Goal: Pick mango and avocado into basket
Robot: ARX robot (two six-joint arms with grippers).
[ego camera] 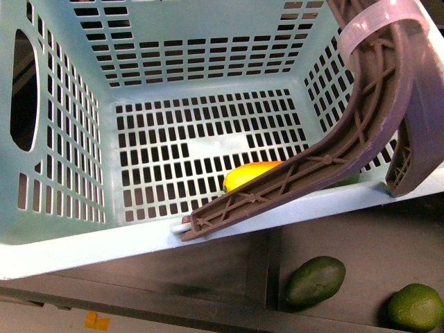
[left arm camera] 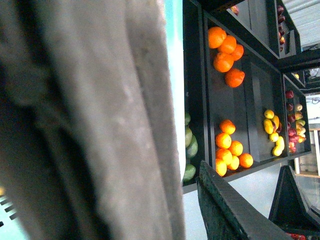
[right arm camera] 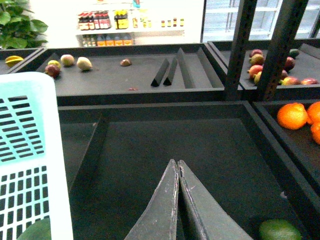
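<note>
- basket (ego camera: 62,243) fills most of front view, pale turquoise, slotted walls and floor; brown ribbed handle (ego camera: 333,156) folded down across its right side, whitish zip tie (ego camera: 374,24) round the upper part.
- mango (ego camera: 248,174) is inside the basket, lying on the slotted floor at the near-right, partly hidden behind the handle.
- avocado (ego camera: 316,281) is inside the basket, at the near-right behind the handle; another one is outside the basket, on the dark shelf tray (ego camera: 347,243) just past the basket's near rim, right of centre. Nothing touching it.
- brighter green round fruit (ego camera: 415,306) sits to the outside avocado's right, near it but apart.
- right gripper (right arm camera: 178,167): fingers pressed tip to tip, nothing between them. Hangs over an open stretch of dark tray (right arm camera: 150,150), basket wall (right arm camera: 30,150) at one side, a green fruit (right arm camera: 279,230) at the other edge of the wrist view.
- left gripper: wrist view is mostly blocked by a blurred grey-brown mass close to the lens; only one dark finger is visible, at the lower right, so can't tell how far open it is or whether it holds anything.
- left wrist view background: shelf bins with oranges (left arm camera: 227,52) and small yellow fruit (left arm camera: 274,131).
- neither arm shows in front view.
</note>
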